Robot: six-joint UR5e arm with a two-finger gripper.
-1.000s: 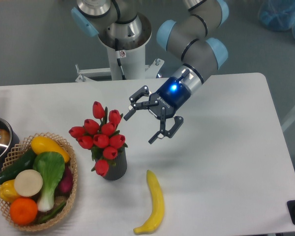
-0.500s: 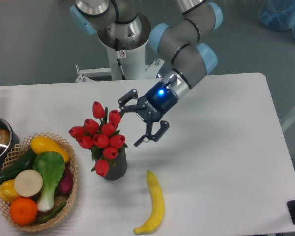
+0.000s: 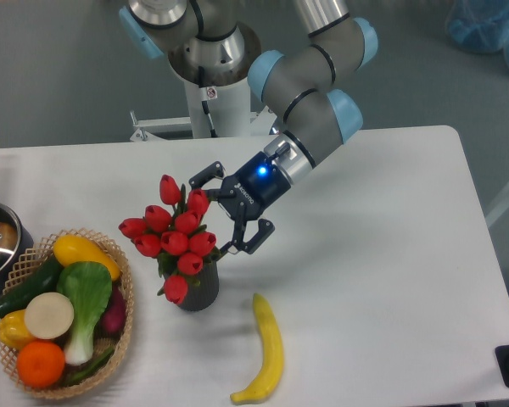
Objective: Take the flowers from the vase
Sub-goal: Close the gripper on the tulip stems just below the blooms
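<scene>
Jaws (image 3: 212, 212) gape at the flowers' (image 3: 175, 233) right edge.

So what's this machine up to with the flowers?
A grey robot arm is reaching its open two-finger gripper toward a bunch of red tulip buds standing in a small dark grey vase. The fingers flank the right edge of the bunch but have not closed. A yellow banana and a wicker produce basket sit nearby.
</scene>
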